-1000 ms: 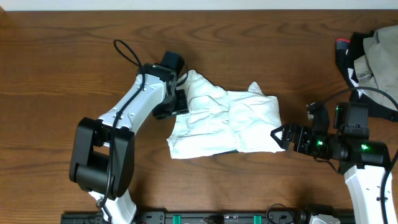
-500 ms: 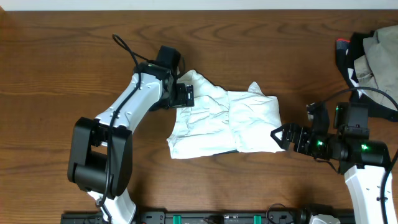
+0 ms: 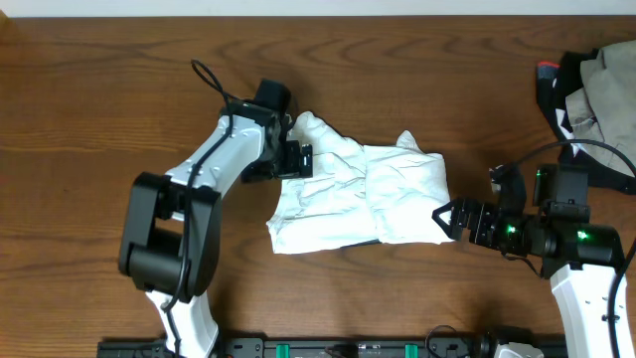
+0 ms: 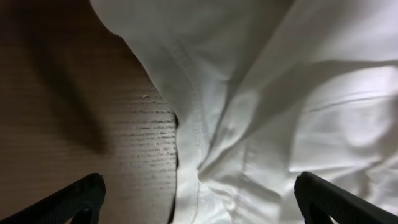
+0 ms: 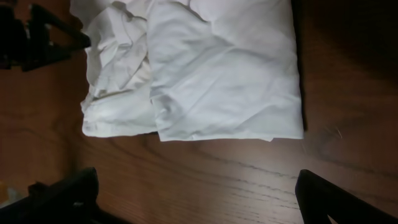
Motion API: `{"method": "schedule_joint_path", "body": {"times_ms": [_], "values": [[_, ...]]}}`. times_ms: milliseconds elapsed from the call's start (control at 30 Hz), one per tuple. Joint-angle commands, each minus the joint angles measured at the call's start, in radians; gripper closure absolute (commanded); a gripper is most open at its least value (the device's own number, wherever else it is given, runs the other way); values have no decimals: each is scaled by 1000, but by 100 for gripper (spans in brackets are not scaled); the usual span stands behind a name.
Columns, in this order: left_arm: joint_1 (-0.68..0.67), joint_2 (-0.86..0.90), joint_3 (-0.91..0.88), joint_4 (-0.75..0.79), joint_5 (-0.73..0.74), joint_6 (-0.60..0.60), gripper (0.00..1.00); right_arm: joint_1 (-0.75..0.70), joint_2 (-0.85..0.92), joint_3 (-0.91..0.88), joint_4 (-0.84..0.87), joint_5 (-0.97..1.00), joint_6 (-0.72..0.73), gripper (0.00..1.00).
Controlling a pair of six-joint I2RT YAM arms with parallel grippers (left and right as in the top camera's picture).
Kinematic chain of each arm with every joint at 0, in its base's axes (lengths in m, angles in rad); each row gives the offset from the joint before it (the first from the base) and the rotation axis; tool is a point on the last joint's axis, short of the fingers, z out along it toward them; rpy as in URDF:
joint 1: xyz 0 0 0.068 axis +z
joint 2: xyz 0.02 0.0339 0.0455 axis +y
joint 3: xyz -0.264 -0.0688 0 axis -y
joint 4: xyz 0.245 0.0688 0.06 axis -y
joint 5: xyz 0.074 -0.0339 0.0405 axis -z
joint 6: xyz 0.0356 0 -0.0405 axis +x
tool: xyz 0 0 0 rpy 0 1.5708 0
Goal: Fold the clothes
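Logged mid-fold: shirt (image 3: pixel 363 194) in rough bundle, left gripper (image 3: pixel 296 159) spread wide at top-left edge, right gripper (image 3: pixel 444 221) spread wide alongside, both empty; likely needed fresh grasp for next fold.

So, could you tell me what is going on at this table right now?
Two robot arms are folding a white garment, which lies as a wrinkled, partly folded bundle mid-table. The left fingers are open over its far-left edge and grip nothing. The right fingers are open too, waiting beside its right edge. Another heap of clothes sits at the table's far right corner.
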Motion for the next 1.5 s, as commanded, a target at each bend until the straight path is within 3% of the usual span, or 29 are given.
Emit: {"method": "schedule_joint_path", "body": {"times_ms": [0, 333, 533, 833, 1467], "values": [[3, 19, -6, -5, 10, 26, 1, 0, -6, -2, -2, 2, -15, 1], [18, 19, -6, 0, 29, 86, 2, 0, -6, -2, -9, 2, -15, 1], [79, 19, -6, 9, 183, 153, 2, 0, -6, -2, -24, 3, -19, 1], [127, 19, -46, 23, 273, 219, 2, 0, -6, -2, -21, 3, -19, 1], [126, 19, -248, 181, 381, 174, 2, 0, -6, -2, -17, 3, -19, 1]]}}
